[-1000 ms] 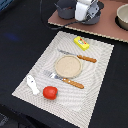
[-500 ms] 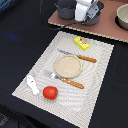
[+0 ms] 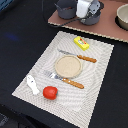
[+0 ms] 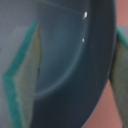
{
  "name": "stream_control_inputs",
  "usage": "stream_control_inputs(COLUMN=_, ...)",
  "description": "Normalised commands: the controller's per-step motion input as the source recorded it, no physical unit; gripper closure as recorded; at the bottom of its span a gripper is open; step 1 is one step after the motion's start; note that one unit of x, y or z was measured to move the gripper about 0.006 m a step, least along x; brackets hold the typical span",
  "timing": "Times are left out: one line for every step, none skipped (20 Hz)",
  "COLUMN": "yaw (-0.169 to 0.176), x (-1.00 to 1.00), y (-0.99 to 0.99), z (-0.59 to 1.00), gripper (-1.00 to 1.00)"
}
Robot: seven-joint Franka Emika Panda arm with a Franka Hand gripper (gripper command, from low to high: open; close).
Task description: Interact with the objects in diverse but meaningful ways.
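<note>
My gripper hangs over a grey pan on the brown board at the back, beside a grey pot. In the wrist view the gripper is part open, its green-edged fingers a little apart on either side of the pan's grey inside and rim. On the mat lie a red tomato, a white fish-like piece and a yellow packet with red marks. The brown sausage is out of view.
A round tan plate sits mid-mat between an orange-handled knife and fork. The pale mat lies on a black table. A bowl stands at the exterior view's far right on the brown board.
</note>
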Motion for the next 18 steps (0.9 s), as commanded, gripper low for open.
stream_control_inputs(yaw=-0.032, x=-0.14, y=0.11, z=0.89, gripper=-1.0)
stream_control_inputs(yaw=-0.035, x=-0.1, y=0.1, z=0.92, gripper=-1.0)
stream_control_inputs(yaw=-0.043, x=0.0, y=0.12, z=0.92, gripper=-1.0)
stream_control_inputs(yaw=-0.062, x=0.05, y=0.04, z=0.87, gripper=-1.0)
stream_control_inputs(yaw=-0.081, x=0.25, y=0.0, z=0.83, gripper=-1.0)
stream_control_inputs(yaw=-0.095, x=0.41, y=0.03, z=0.84, gripper=-1.0)
stream_control_inputs(yaw=-0.106, x=0.47, y=0.02, z=0.82, gripper=-1.0)
stream_control_inputs(yaw=-0.111, x=0.53, y=0.0, z=0.87, gripper=-1.0)
stream_control_inputs(yaw=-0.125, x=0.58, y=0.0, z=0.91, gripper=-1.0)
stream_control_inputs(yaw=-0.151, x=0.63, y=0.0, z=0.91, gripper=-1.0)
stream_control_inputs(yaw=-0.17, x=0.65, y=-0.04, z=0.85, gripper=-1.0)
stream_control_inputs(yaw=-0.188, x=0.62, y=-0.11, z=0.79, gripper=-1.0)
stream_control_inputs(yaw=-0.186, x=0.64, y=-0.11, z=0.75, gripper=-1.0)
stream_control_inputs(yaw=-0.185, x=0.64, y=-0.11, z=0.71, gripper=-1.0)
stream_control_inputs(yaw=-0.193, x=0.63, y=-0.11, z=0.6, gripper=-1.0)
stream_control_inputs(yaw=-0.198, x=0.63, y=-0.1, z=0.51, gripper=-1.0)
stream_control_inputs(yaw=-0.201, x=0.62, y=-0.1, z=0.43, gripper=-1.0)
stream_control_inputs(yaw=-0.201, x=0.61, y=-0.13, z=0.29, gripper=-1.0)
